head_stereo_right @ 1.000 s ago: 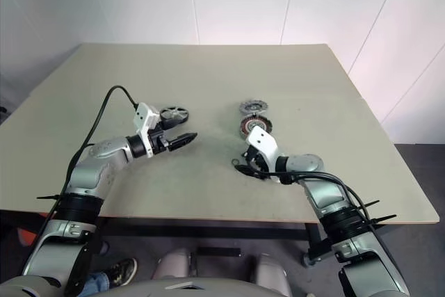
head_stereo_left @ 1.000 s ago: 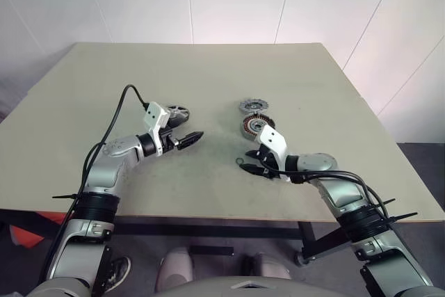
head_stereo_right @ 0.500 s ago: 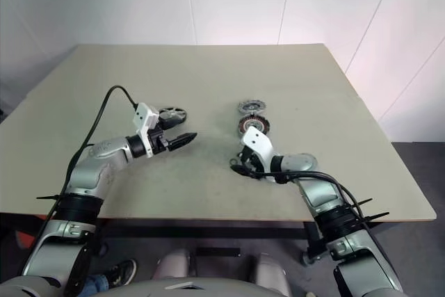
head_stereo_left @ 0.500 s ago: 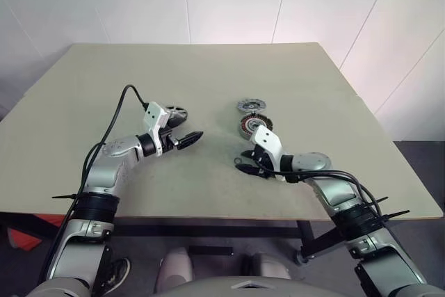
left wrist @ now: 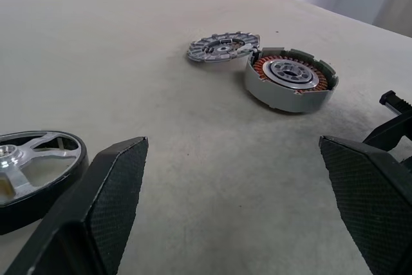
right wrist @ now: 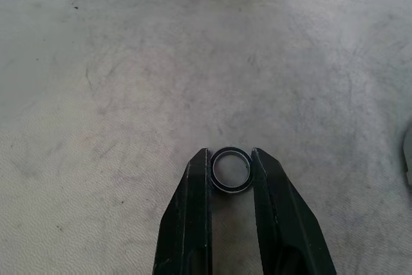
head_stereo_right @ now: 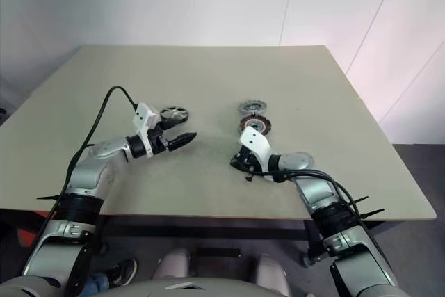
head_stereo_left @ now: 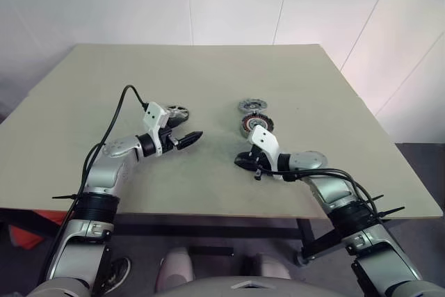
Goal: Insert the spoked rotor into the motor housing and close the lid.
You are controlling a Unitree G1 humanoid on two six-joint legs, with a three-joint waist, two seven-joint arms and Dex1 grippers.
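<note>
The spoked rotor (head_stereo_left: 177, 112) lies flat on the table just beyond my left gripper (head_stereo_left: 192, 136), which is open and holds nothing. Its fingers (left wrist: 116, 178) stand wide apart. Right of centre sits the motor housing (head_stereo_left: 254, 124), with copper windings around a silvery middle (left wrist: 291, 76). The grey notched lid (head_stereo_left: 252, 106) lies flat right behind it, touching or nearly touching. My right gripper (right wrist: 230, 154) is low over the table in front of the housing. Its two fingers are closed against the sides of a small dark washer ring (right wrist: 230, 170).
The beige table (head_stereo_left: 208, 74) has open surface at the back and on both sides. Its front edge (head_stereo_left: 208, 213) runs beneath both arms. A black cable (head_stereo_left: 118, 113) loops up from the left wrist.
The right gripper's fingers have closed in on the small washer ring that lay on the table before them. The left arm has not moved.
</note>
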